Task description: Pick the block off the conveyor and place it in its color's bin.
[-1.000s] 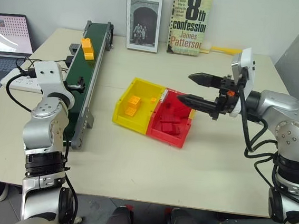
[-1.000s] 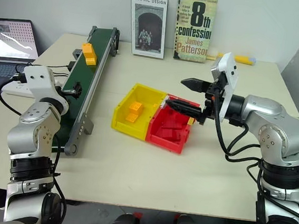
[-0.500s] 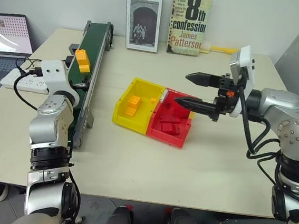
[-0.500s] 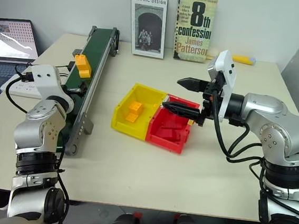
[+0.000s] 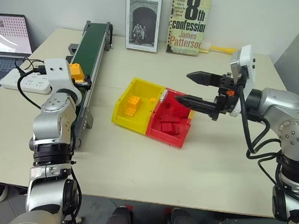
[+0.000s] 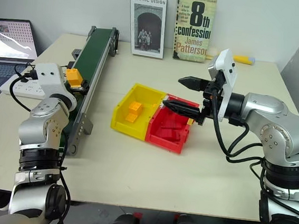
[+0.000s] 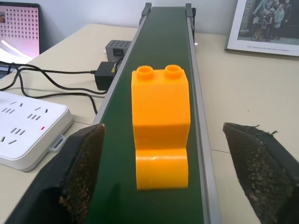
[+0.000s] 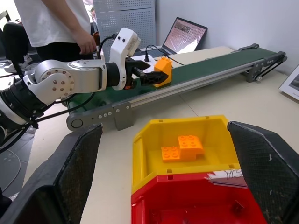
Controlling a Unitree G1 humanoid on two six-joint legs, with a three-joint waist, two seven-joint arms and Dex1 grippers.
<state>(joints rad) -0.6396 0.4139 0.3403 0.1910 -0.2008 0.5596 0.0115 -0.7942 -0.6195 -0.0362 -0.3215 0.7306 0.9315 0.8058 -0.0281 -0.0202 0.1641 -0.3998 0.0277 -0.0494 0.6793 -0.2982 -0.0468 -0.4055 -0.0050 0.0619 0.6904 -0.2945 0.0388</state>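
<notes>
- The block (image 7: 160, 123), an orange-yellow studded brick, stands on the conveyor (image 7: 163, 42) belt between the left gripper (image 7: 173, 177) jaws, which are spread to either side of it without touching.
- It looks like rigid, light moulded plastic with smooth, somewhat slippery faces; I judge the flat side walls of the lower body the best place to pinch, below the studs and square-on so it does not twist out.
- It sits stepped, a taller part behind and a lower foot in front, so a grip around the middle should stay balanced.
- The right gripper (image 5: 194, 88) hangs over the red tray (image 5: 172, 126) with jaws wide apart, holding nothing.
- The bin (image 5: 133, 118), joined to that red tray, lies well apart from the belt on the table (image 5: 149, 165) and already holds orange bricks (image 8: 182, 147).
</notes>
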